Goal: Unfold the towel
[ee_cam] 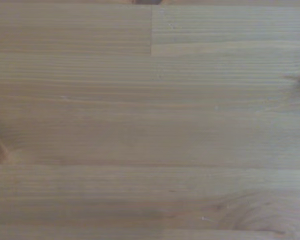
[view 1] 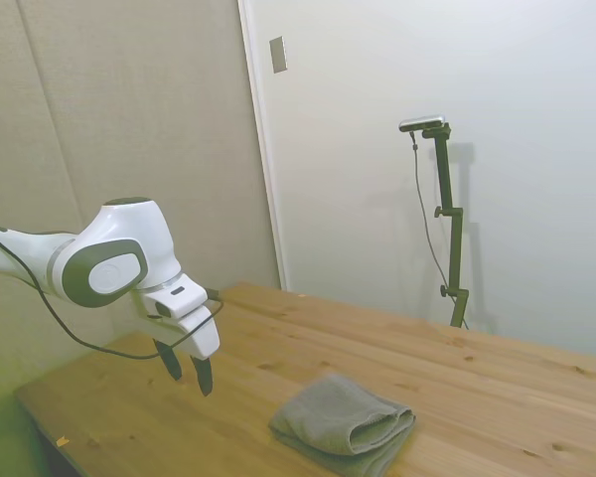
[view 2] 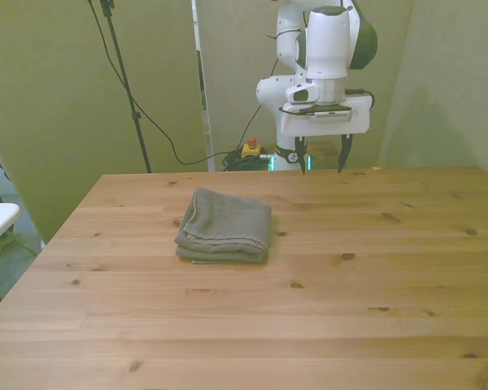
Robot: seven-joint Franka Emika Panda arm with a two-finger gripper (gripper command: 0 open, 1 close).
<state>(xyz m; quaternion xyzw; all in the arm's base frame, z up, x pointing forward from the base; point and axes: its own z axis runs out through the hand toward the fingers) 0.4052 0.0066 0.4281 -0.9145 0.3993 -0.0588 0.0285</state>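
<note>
Your wooden table [view 2: 407, 268] fills most of the front view, a broad plank top with scattered knots. The white arm hangs over its far edge, and the gripper [view 2: 322, 164] points straight down, well above the wood and holding nothing. Its two dark fingers stand wide apart with clear space between them, as both the front and side views show. The towel [view 2: 225, 226] lies flat on the table, folded into a thick grey-green pad, well apart from the gripper. In the front view, with twelve o'clock at the far edge, the towel sits at about seven o'clock from the jaws, nearer the camera and toward the front view's left. Its long axis runs roughly from nine to three o'clock across the table. The rounded, stacked fold edges face six o'clock, toward the camera. In the side view the same bundle [view 1: 344, 425] shows a looped opening on its end, where layers curl over one another. The wrist view shows only bare planks [ee_cam: 150, 120], so the towel is not yet beneath the hand. You would likely need to travel toward seven o'clock and descend before any layer can be pinched.
</note>
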